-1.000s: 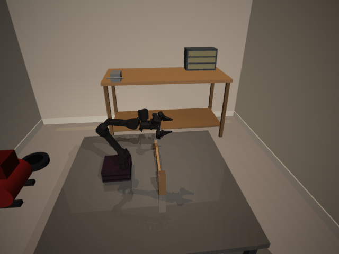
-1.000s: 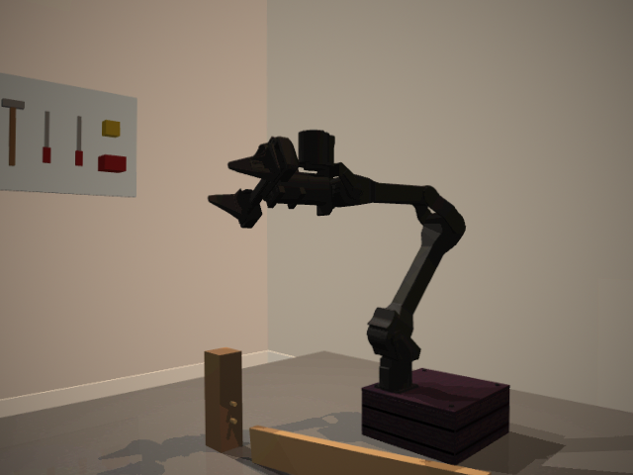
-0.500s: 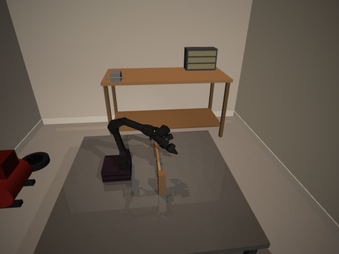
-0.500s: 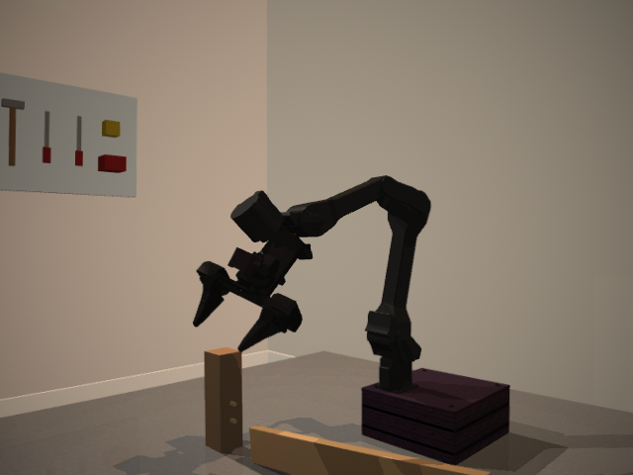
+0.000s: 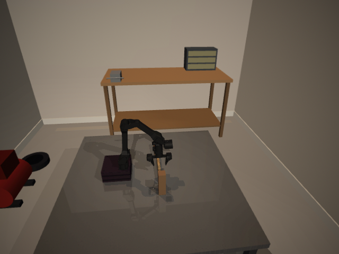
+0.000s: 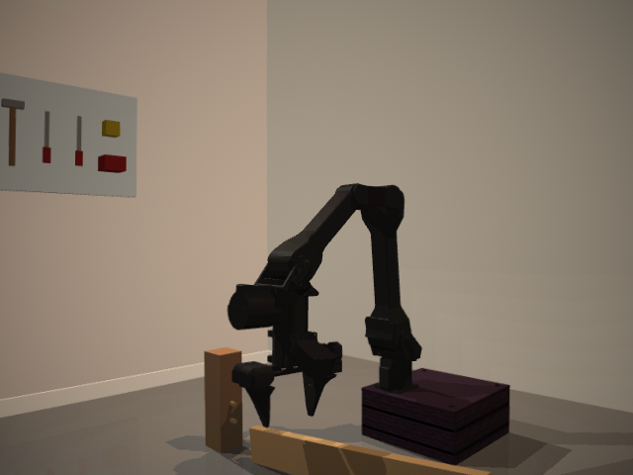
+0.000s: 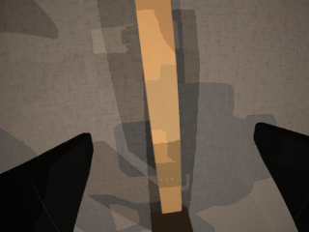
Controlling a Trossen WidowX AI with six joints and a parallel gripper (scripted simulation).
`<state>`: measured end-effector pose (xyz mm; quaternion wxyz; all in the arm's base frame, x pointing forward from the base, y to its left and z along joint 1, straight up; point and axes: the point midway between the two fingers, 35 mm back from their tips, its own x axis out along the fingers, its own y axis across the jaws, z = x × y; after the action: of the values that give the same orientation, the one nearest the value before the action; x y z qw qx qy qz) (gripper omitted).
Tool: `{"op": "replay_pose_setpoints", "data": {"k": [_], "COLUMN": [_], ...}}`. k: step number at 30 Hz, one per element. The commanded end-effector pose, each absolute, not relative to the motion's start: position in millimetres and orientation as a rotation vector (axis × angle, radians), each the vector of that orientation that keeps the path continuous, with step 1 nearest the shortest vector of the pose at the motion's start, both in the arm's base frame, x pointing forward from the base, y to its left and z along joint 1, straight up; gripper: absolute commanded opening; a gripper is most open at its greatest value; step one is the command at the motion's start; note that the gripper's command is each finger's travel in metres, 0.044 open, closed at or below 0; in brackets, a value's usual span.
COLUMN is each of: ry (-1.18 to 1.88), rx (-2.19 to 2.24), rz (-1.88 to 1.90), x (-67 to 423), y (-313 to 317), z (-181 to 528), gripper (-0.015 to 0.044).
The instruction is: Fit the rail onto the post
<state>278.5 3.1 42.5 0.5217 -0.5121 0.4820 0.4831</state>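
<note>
The wooden rail (image 5: pixel 158 164) (image 6: pixel 357 460) (image 7: pixel 161 97) lies lengthwise behind the post (image 5: pixel 162 183) (image 6: pixel 217 399). In the exterior view its near end is low beside the post, with a small gap between them. Two pegs (image 6: pixel 232 413) stick out of the post, bare, above the height of the rail's end in that view. My gripper (image 5: pixel 159 164) (image 6: pixel 288 420) (image 7: pixel 177 136) is open and empty, pointing down above the rail near the post. In the wrist view the rail runs between the widely spaced fingers without contact. The footboard block and bracket are hidden or out of view.
The arm stands on a dark purple base block (image 5: pixel 116 166) (image 6: pixel 480 409) beside the rail. Everything rests on a grey table (image 5: pixel 109 229). A workbench (image 5: pixel 153 75) stands beyond the table, and a red machine (image 5: pixel 13 177) is at the left.
</note>
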Motion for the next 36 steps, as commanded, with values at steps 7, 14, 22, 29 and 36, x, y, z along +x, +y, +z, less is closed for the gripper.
{"op": "replay_pose_setpoints", "data": {"k": [7,14,22,29,36], "ry": [1.159,1.16,1.161,1.161,1.16], "rx": [-1.266,-1.263,-1.263,-1.263,-1.265], "rz": [1.23,1.228,1.227,1.228,1.229], "x": [276,277,278,279,278], "y": [5,5,5,5,5], "z": [36,25,12,0,-11], "gripper": [0.044,0.044,0.044,0.044,0.044]}}
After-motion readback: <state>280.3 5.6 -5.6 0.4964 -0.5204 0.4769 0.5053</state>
